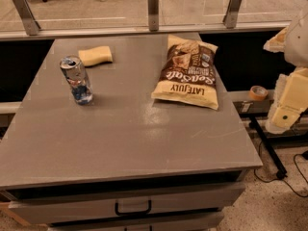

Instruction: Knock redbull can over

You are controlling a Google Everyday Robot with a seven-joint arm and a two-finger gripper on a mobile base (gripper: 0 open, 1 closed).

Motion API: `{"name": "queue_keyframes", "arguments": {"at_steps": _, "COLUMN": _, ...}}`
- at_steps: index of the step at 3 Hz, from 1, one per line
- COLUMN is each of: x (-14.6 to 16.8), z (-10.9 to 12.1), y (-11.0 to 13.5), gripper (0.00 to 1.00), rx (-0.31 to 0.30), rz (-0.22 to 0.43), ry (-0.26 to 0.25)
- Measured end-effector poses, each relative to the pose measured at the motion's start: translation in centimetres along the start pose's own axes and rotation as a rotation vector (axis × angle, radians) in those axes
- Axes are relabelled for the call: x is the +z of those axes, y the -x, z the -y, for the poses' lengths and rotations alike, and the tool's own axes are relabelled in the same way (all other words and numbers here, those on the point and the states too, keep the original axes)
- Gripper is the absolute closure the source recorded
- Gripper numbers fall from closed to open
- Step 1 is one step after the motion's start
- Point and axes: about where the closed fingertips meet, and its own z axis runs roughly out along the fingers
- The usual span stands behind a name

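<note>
- Camera view: redbull can (77, 79) stands upright near the left edge of the table (144, 143), bare surface before it.
- Beyond right edge: claw (288, 102), wide open.

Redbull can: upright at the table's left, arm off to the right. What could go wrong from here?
1. The gripper hangs beyond the table's right edge, and the chip bag lies between it and the redbull can. A low, straight reach could drag the bag.
2. The yellow sponge lies just behind the can, so a misaimed push may hit it instead.
3. The can stands nearer the left edge and might roll off once tipped.
</note>
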Motion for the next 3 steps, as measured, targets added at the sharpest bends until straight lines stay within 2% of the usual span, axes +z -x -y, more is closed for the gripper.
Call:
{"name": "queue_keyframes", "arguments": {"at_steps": 1, "x": 0.0, "z": 0.0, "y": 0.0, "gripper": 0.00, "rx": 0.000, "rz": 0.000, "ry": 0.000}}
{"name": "queue_keyframes", "arguments": {"at_steps": 2, "x": 0.4, "z": 0.4, "y": 0.6, "gripper": 0.00, "rx": -0.008, "rz": 0.070, "ry": -0.016}}
{"name": "queue_keyframes", "arguments": {"at_steps": 3, "x": 2.5, "z": 1.7, "y": 3.7, "gripper": 0.00, "rx": -0.039, "rz": 0.230, "ry": -0.019}}
